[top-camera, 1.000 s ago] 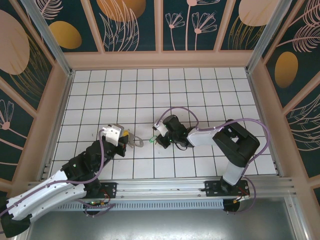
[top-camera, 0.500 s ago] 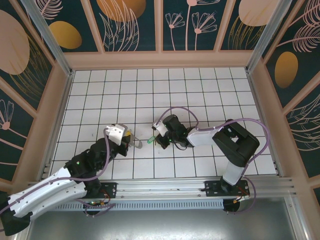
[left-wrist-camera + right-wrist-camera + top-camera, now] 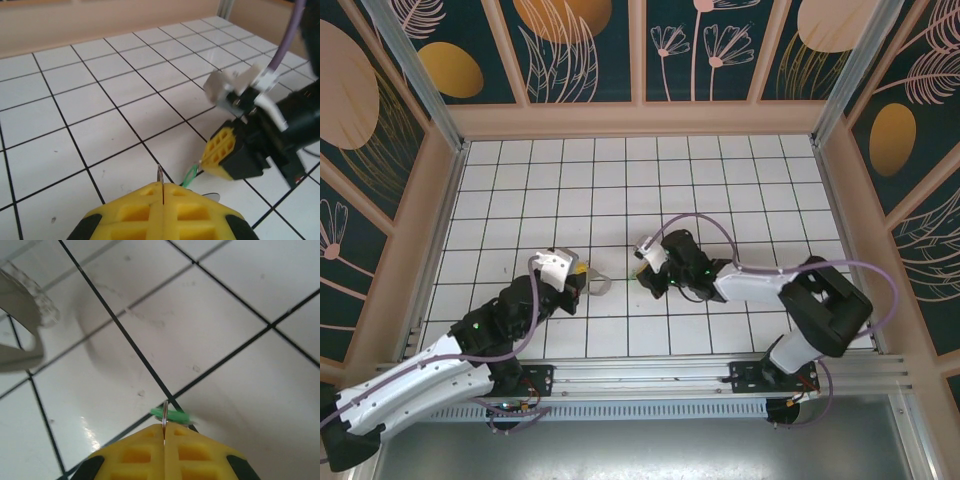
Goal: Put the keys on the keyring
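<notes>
Pinching the key by its thin silvery end, my right gripper is clamped shut, and the green tip pokes out just past the yellow fingertips, low over the white tiles. My left gripper is closed too, holding the keyring by its edge so the tan loop sticks out toward the key, near it but apart. Both my arms reach in from the near edge, grippers facing each other.
</notes>
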